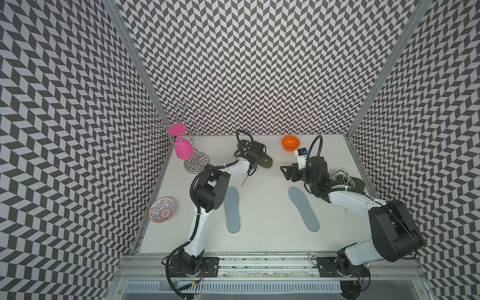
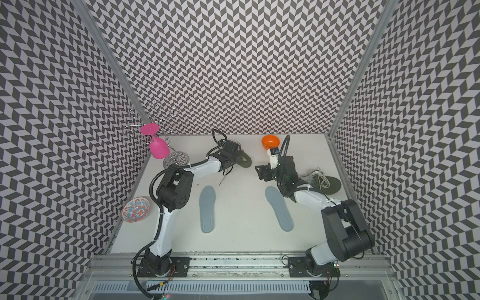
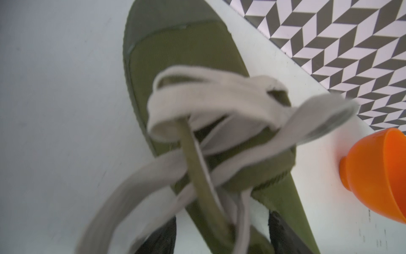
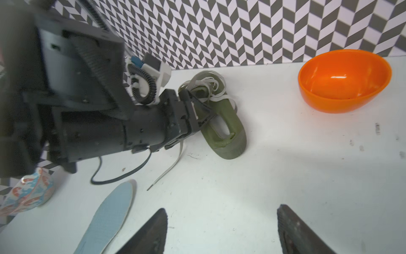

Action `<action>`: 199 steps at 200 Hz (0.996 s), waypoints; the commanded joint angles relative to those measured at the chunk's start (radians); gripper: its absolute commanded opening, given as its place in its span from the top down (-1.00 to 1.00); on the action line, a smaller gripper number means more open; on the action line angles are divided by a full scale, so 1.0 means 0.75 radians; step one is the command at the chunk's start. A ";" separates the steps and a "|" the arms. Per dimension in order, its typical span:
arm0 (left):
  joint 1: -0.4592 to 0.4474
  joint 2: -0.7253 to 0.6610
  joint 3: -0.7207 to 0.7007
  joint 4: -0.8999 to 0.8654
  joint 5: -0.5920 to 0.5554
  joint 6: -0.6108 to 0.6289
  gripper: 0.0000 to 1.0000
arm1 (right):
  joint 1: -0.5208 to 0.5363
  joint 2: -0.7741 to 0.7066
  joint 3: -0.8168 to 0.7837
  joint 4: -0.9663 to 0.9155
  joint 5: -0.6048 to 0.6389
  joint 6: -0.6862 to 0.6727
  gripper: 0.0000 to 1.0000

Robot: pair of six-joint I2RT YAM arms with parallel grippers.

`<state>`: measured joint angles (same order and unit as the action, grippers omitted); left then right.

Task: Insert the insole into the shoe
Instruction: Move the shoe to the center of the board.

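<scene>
Left gripper (image 1: 255, 161) covered most of the shoe (image 1: 268, 163) beside the orange bowl (image 1: 290, 142); the heel end showed in both top views. Left wrist view: laces (image 3: 219, 103) blurred, heel cropped, bowl clipped by the frame edge, grip unreadable. Second shoe (image 1: 359, 184), farther from the bowl, was partly hidden behind the right arm (image 1: 345, 200).

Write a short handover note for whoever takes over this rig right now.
Left end effector: jaws around the laced top of the far shoe; grip not confirmed.
Right end effector: open, empty.
Insole by the left arm and insole by the right arm lie flat, outside both shoes.
Second shoe sits behind the right arm.
Done: nothing inserted.
To do: steady a shoe, pick an insole, slide it in.
</scene>
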<state>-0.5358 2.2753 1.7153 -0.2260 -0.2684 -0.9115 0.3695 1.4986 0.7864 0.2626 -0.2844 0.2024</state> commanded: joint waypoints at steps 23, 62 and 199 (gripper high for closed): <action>0.012 0.001 0.027 -0.014 -0.026 0.104 0.42 | 0.105 0.039 0.076 -0.035 -0.044 -0.022 -0.53; 0.008 -0.112 -0.063 -0.007 0.106 0.291 0.84 | 0.133 0.048 0.109 -0.166 0.048 0.057 -0.57; -0.199 -0.635 -0.873 0.321 0.210 0.052 0.73 | 0.341 0.348 0.333 -0.486 0.300 0.113 -0.67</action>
<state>-0.6647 1.8481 1.0992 -0.0376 -0.1184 -0.8497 0.5930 1.7073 0.9977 -0.0990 -0.1207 0.2726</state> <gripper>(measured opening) 0.138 0.833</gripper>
